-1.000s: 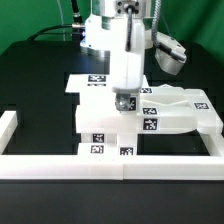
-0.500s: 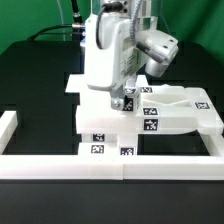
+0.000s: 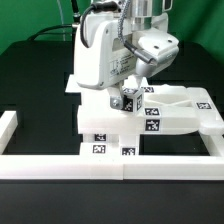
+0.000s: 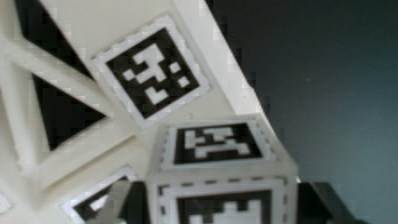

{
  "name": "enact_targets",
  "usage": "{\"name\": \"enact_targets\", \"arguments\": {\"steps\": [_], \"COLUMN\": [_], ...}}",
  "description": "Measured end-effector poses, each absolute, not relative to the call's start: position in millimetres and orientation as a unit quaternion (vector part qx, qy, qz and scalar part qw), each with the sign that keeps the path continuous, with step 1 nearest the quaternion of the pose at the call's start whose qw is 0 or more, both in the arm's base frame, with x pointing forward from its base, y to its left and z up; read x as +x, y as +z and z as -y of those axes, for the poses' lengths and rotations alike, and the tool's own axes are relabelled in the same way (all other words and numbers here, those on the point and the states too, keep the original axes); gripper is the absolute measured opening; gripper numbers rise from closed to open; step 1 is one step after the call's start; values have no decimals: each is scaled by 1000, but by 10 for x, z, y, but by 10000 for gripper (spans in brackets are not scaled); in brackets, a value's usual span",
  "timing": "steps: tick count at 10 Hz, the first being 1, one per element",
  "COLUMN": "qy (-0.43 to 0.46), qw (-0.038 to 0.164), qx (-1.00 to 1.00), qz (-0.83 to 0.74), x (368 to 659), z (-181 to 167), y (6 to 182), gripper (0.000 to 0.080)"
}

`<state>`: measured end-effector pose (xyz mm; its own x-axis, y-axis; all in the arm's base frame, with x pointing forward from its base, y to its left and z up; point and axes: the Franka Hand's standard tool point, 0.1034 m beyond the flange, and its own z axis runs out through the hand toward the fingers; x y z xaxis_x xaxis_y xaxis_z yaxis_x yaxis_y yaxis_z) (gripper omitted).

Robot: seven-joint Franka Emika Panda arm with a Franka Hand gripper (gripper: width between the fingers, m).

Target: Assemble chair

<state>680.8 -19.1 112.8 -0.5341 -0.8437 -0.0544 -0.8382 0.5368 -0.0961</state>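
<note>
My gripper point(image 3: 128, 99) points down over the middle of the white chair parts and is shut on a small white tagged block point(image 3: 129, 101). In the wrist view this block point(image 4: 217, 150) sits between my dark fingers point(image 4: 324, 200), with tags on two of its faces. Under and behind it lies a larger white chair part point(image 4: 151, 65) with a tag and open cut-outs. In the exterior view a broad tagged chair part point(image 3: 178, 108) extends to the right, and a blocky tagged part point(image 3: 104, 136) lies in front.
Long low white border rails run along the front point(image 3: 110, 165), the exterior view's left point(image 3: 10, 125) and right point(image 3: 214, 142). An edge of the marker board point(image 3: 71, 86) shows behind the arm. The table is black.
The wrist has turned about its own axis and the gripper housing now shows its broad side in the exterior view. The gripper tip stays at the same spot, still shut on the small block.
</note>
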Motion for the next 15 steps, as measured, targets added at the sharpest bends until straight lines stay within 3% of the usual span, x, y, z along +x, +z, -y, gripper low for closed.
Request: {"name": "enact_targets", "arguments": {"steps": [5,6,7,13,15], "qy": [-26,-25,-27,-37,-36], "qw": [49,46,45,38,25], "qx": [-517,-536,-565,-728,-793], "qz": [-854,-843,-824,-683,-607], "x": [6802,6797,6801,6811,6803], "z": [171,214,243,241,210], "y": [1123,1127,1133,1139,1151], "gripper": [288,478,610,649,649]}}
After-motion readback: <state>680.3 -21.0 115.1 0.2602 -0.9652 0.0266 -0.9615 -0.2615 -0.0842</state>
